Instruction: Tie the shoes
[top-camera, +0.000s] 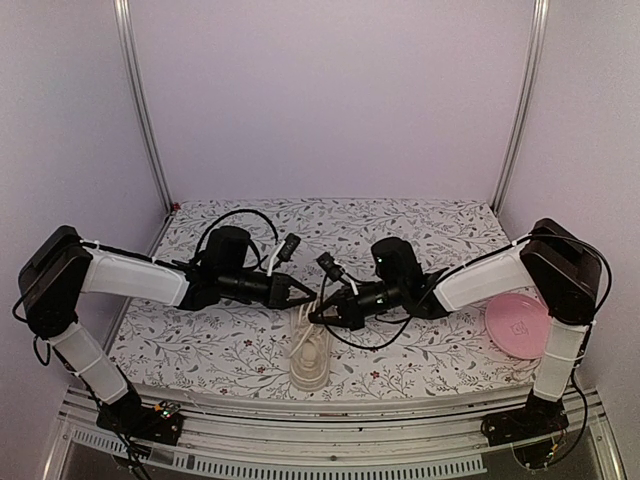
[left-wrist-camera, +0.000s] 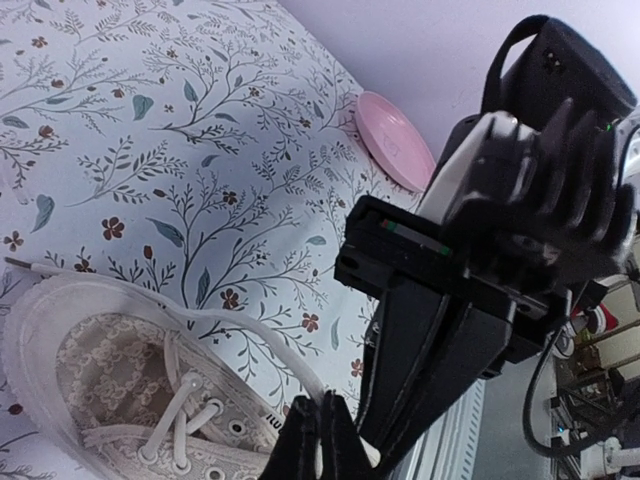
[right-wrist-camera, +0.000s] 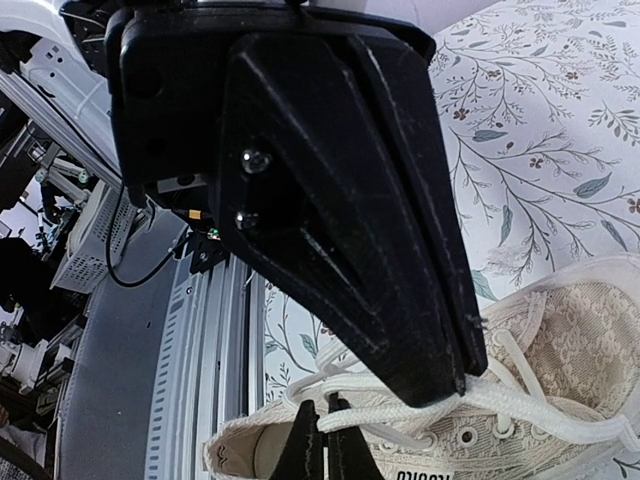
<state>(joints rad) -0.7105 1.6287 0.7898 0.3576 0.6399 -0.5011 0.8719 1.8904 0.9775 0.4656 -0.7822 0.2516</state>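
Observation:
The cream shoe (top-camera: 308, 352) lies at the table's near edge, between the two arms. Both grippers meet just above it. My left gripper (top-camera: 308, 293) is shut on a white lace (left-wrist-camera: 254, 329), which arcs up from the eyelets into its fingertips (left-wrist-camera: 300, 420). My right gripper (top-camera: 320, 315) is shut on another strand of lace (right-wrist-camera: 366, 416) over the shoe's opening. In the right wrist view the left gripper (right-wrist-camera: 452, 385) fills the middle, with lace pinched at its tip just above the shoe (right-wrist-camera: 560, 350). The two grippers nearly touch.
A round pink plate (top-camera: 518, 325) sits at the right edge of the flowered table cover (top-camera: 400, 230), beside the right arm's base. The metal rail of the table's near edge (right-wrist-camera: 200, 330) runs close behind the shoe's heel.

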